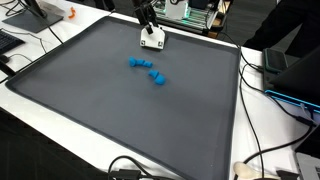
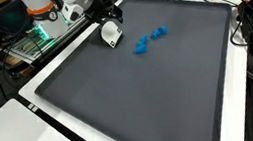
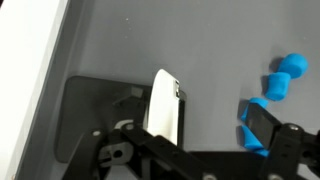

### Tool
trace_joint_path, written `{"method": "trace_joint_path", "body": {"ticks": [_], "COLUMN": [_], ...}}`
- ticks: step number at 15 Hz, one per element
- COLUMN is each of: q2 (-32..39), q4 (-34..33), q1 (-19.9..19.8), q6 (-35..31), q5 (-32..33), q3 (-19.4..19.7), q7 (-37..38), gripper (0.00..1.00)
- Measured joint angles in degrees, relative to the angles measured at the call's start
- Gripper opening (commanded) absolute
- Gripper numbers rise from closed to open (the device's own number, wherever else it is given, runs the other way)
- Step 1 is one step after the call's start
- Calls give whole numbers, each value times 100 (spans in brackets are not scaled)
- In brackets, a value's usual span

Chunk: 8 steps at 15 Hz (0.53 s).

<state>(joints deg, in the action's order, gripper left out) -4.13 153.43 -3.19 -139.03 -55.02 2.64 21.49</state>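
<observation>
- Closest to the wrist lens is my claw (image 3: 176,135): its dark linkage fills the bottom edge of that view, and the jaws stand spread wide.
- One dark finger (image 3: 262,125) shows on the right of the wrist view, well apart from the white block (image 3: 166,100). I cannot make out the opposite finger clearly.
- My claw is loose and grips nothing. The white block stands between the jaws with a flat dark plate on one side and bare mat on the other, and no pad presses on it.
- The white block stands upright on a narrow edge on the grey mat (image 3: 130,50), with a dark strip along one side.
- In both exterior views I lean over that block (image 1: 152,41) (image 2: 111,35) at a slant, with my fingers tilted well off straight down, near one edge of the mat.
- Blue blocks (image 3: 285,75) lie in a small cluster on the mat, near the white block. The visible finger overlaps some of them in the wrist view, and I cannot tell whether it touches them.
- In an exterior view the blue blocks (image 1: 148,69) sit apart from the white block, toward the mat's middle.
- The mat lies on a white table (image 1: 55,130), with a black cable (image 1: 130,168) at the near edge.
</observation>
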Motion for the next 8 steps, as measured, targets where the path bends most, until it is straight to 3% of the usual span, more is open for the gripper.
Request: {"method": "trace_joint_path", "body": {"ticks": [8], "q2": [-543], "q4": [14], "q1": [0], "q6": [0], "q5": [1015], "q3": [-64], "q7": [622], "gripper": [100]}}
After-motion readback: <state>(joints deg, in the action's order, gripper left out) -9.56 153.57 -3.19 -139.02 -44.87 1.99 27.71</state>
